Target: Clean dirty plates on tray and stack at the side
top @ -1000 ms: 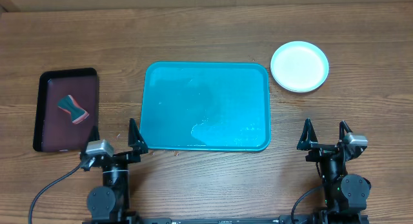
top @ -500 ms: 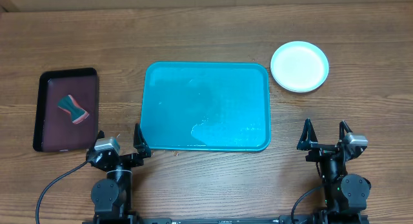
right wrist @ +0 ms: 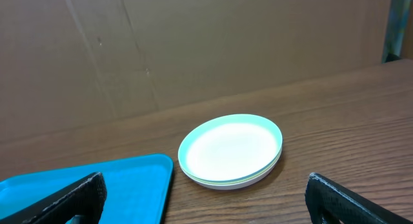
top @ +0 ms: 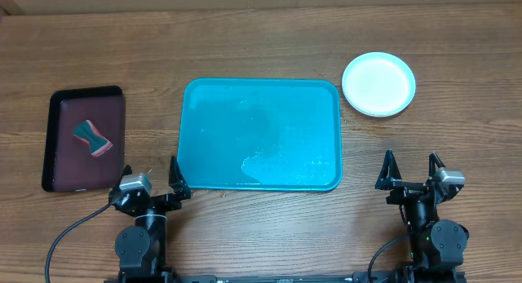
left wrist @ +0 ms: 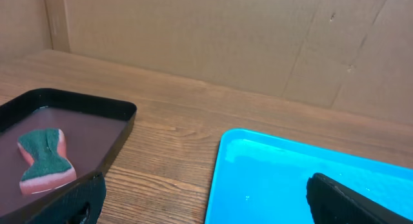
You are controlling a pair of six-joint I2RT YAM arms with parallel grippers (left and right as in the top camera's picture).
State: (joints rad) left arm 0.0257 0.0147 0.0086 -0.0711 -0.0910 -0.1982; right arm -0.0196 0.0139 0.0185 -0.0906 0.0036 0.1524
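Observation:
The plates (top: 378, 84) stand in one stack on the table right of the tray, pale mint-blue on top; the right wrist view (right wrist: 231, 150) shows green and white rims beneath. The turquoise tray (top: 259, 134) lies mid-table with nothing on it but wet patches; it also shows in the left wrist view (left wrist: 284, 179). My left gripper (top: 150, 179) is open and empty near the tray's front left corner. My right gripper (top: 411, 169) is open and empty, in front of the plates.
A dark maroon tray (top: 85, 139) at the left holds a green and pink sponge (top: 90, 137), also in the left wrist view (left wrist: 44, 159). A cardboard wall (left wrist: 213, 37) backs the table.
My left gripper has shifted a little to the right, towards the tray's front left corner. The right arm, plates and trays have not moved.

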